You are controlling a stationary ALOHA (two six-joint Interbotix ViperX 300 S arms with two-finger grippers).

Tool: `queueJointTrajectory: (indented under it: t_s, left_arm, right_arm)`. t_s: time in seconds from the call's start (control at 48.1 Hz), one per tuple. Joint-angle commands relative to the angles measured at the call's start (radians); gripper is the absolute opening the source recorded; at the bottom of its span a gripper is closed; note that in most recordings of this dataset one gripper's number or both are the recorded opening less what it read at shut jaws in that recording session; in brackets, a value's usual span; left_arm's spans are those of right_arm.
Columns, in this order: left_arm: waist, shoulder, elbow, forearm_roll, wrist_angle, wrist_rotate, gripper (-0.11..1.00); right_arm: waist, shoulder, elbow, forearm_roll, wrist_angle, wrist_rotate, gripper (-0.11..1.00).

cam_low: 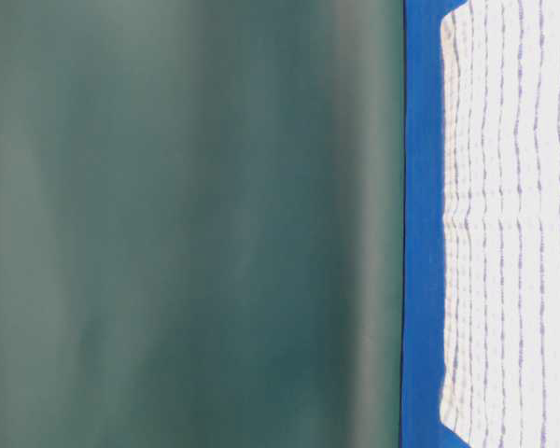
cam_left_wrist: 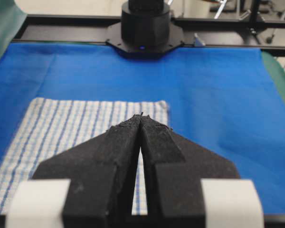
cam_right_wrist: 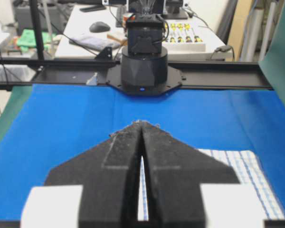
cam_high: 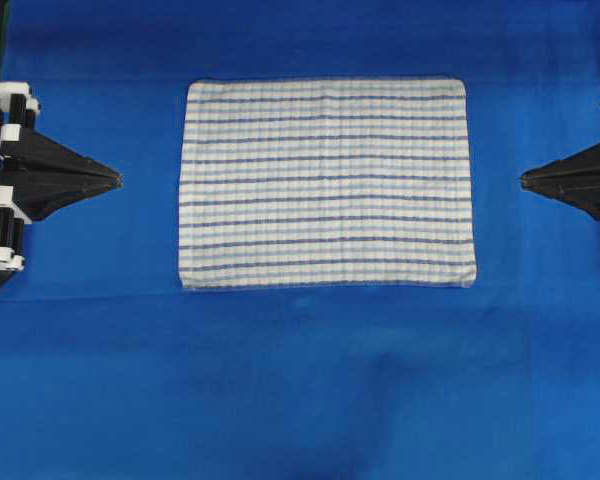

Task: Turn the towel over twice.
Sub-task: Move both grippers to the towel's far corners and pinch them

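Right now the towel (cam_high: 326,183) lies flat and smooth in the middle of the blue tablecloth (cam_high: 300,380) on the tabletop, a bit toward the far side. No flip looks started yet. The left end effector (cam_high: 117,181) waits off the towel's left edge and the right end effector (cam_high: 524,181) waits off its right edge, both apart from the cloth. Each one has its tips pressed together and holds nothing.

To do the first flip well, I think each one should open up, go to a corner on the same long edge, and pinch just the towel, not the tablecloth under it. Then both should lift and carry that edge over at the same speed, so the towel lands flat and not bunched.

All four towel edges are easy to reach. I see lots of bare blue room on the near side, and less on the far side, so flipping toward the near side looks safer
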Motion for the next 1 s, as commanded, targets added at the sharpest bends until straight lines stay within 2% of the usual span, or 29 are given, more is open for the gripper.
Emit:
queueJointTrajectory:
  t_s: [0.0,0.208,0.478,0.645,0.707,0.77,0.811,0.936,0.978]
  left_arm:
    - [0.008,0.018,-0.026,-0.009,0.002,0.015,0.0]
    - [0.064,0.052,-0.031,-0.011,-0.003,0.043,0.0]
    - [0.249,0.183,-0.034,-0.011,-0.026,0.043,0.0]
    - [0.322,0.299,-0.043,-0.011,-0.052,0.044,0.03]
    - [0.353,0.348,-0.048,-0.011,-0.072,0.044,0.14]
    - [0.38,0.4,-0.052,-0.011,-0.098,0.044,0.31]
    - [0.4,0.439,-0.055,-0.011,-0.118,0.044,0.43]
    - [0.453,0.568,-0.072,-0.011,-0.179,0.048,0.8]
    - [0.468,0.604,-0.081,-0.011,-0.193,0.048,0.88]
  right_arm:
    - [-0.017,0.012,-0.034,0.002,-0.003,-0.006,0.0]
    - [-0.112,0.032,-0.063,0.002,0.064,-0.002,0.0]
    - [-0.293,0.129,-0.052,0.02,0.117,0.009,0.0]
    - [-0.396,0.247,-0.051,0.04,0.123,0.009,0.0]
    - [-0.431,0.299,-0.057,0.04,0.123,0.009,0.01]
    - [-0.465,0.356,-0.061,0.04,0.118,0.009,0.01]
    - [-0.488,0.396,-0.063,0.04,0.115,0.009,0.06]
    - [-0.545,0.515,-0.077,0.038,0.095,0.008,0.43]
    - [-0.56,0.563,-0.086,0.037,0.087,0.006,0.54]
